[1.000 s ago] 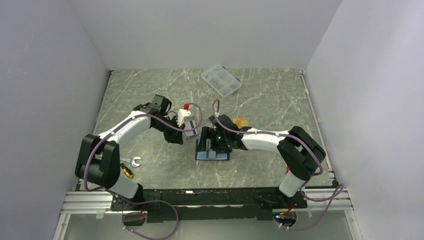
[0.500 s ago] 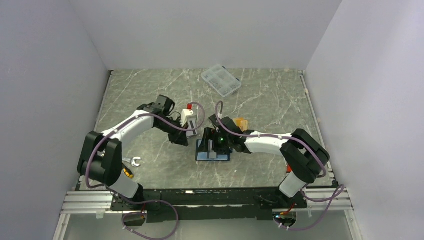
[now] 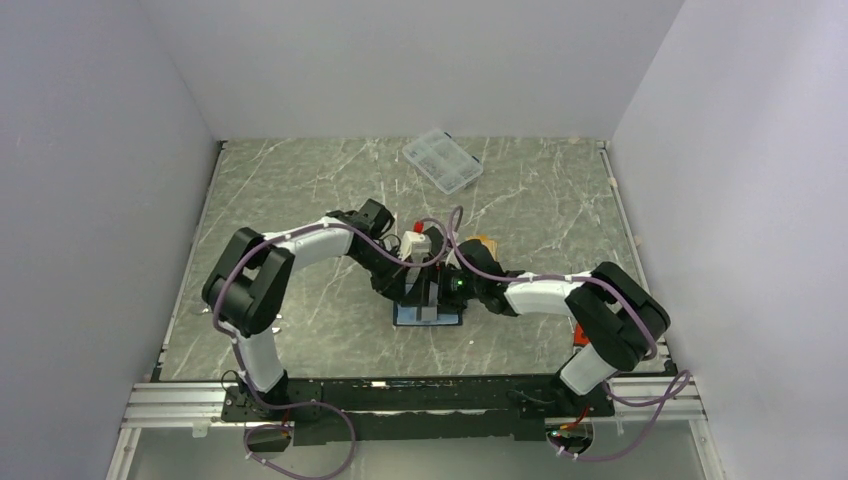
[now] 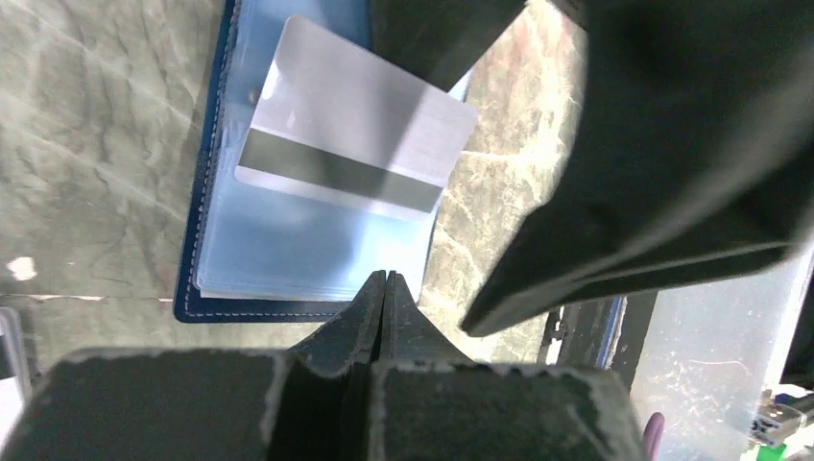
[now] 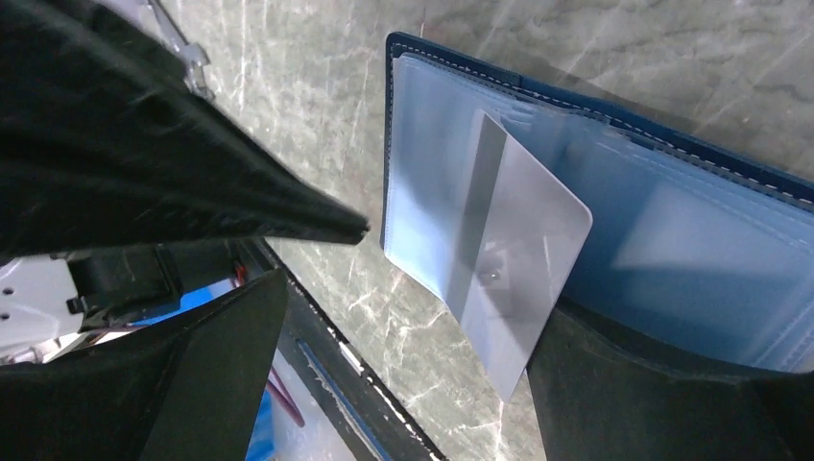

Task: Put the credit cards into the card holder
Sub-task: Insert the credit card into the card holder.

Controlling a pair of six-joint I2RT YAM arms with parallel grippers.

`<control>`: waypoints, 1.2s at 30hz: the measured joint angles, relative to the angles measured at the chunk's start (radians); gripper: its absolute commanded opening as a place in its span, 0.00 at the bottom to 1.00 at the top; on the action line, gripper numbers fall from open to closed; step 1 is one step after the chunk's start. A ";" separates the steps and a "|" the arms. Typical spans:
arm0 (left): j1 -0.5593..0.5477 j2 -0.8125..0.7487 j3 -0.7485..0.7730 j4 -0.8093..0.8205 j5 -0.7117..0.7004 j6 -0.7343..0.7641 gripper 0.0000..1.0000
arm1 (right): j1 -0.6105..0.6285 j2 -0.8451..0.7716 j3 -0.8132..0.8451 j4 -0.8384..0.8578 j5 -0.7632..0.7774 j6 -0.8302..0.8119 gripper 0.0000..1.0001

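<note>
Top external: card holder lies open at table centre, arms crowding it. Orange-gold card lies loose at its 2 o'clock, not yet loaded. Silver-grey card visible on the holder.
Left wrist: left gripper clenched, empty. Silver-grey card lies askew on the holder's blue leaf, at 12 o'clock.
Right wrist: right gripper released, jaws spread wide and straddling that card. Whether the card's edge sits in a slot is unclear.

A silver credit card with a dark stripe lies askew on the open blue card holder. Below it, the left gripper is pinched closed.
</note>
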 measured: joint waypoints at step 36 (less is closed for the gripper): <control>-0.041 0.055 0.077 -0.118 -0.097 -0.018 0.10 | 0.040 -0.105 0.005 -0.166 0.145 -0.059 0.85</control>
